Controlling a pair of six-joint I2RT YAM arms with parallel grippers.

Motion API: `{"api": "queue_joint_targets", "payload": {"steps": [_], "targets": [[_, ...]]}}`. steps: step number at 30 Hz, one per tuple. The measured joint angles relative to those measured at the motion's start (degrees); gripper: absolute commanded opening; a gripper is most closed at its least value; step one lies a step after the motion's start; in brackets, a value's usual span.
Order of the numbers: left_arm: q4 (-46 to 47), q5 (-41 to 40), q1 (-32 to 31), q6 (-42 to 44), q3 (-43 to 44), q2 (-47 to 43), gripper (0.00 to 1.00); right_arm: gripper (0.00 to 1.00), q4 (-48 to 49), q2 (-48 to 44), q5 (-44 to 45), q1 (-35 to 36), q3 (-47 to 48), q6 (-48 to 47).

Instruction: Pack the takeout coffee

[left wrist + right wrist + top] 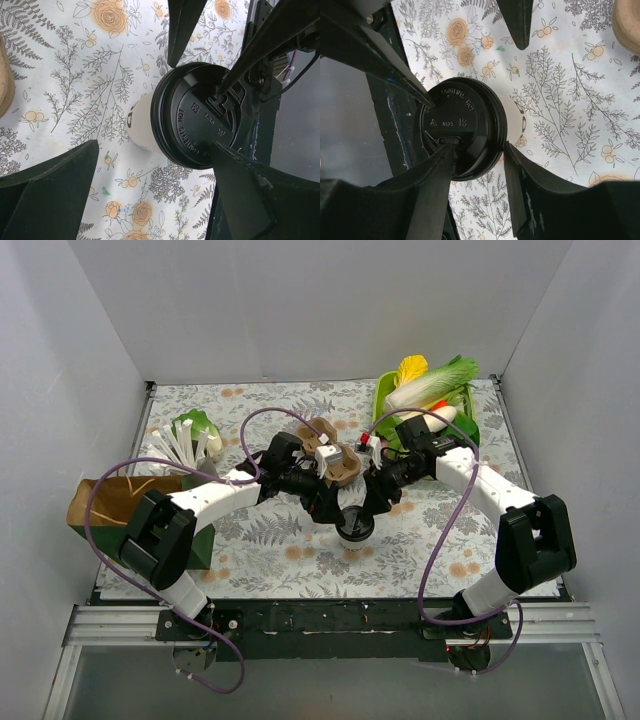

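1. Takeout coffee point(355, 527) stands upright, lid on, on the desk point(280, 550) between both arms.
2. Right gripper point(479, 150) is at its lid, part open.
3. Left gripper point(155, 145) straddles it, spread wide, grasping nothing.

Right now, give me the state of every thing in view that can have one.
takeout coffee, upright on the table, black lid on.
left claw, open wide, straddling it without gripping.
right claw, part open at the takeout coffee's lid.
cardboard carrier, visible wells empty.
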Motion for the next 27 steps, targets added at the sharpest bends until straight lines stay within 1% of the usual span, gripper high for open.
{"api": "queue_joint_targets", "payload": {"steps": [6, 7, 14, 18, 27], "targets": [[0.57, 0.83, 0.02, -0.26, -0.26, 0.44, 0.94, 0.54, 0.04, -1.7, -4.07, -1.2, -0.63, 0.37], [0.79, 1.14, 0.02, -0.35, -0.48, 0.44, 0.94, 0.54, -0.31, -2.99, -5.66, -1.36, -2.01, 0.37], [1.05, 1.53, 0.02, -0.9, -0.74, 0.44, 0.94, 0.54, 0.39, -3.43, -9.14, -4.61, -6.6, 3.23], [1.27, 1.64, 0.02, -1.11, -0.74, 0.52, 0.94, 0.56, 0.17, -2.69, -10.19, -6.16, -7.28, 3.78], [1.9, 1.77, 0.02, -1.64, -0.74, 0.83, 0.94, 0.56, -0.5, 1.05, -13.7, -6.36, -7.41, 3.08]]}}
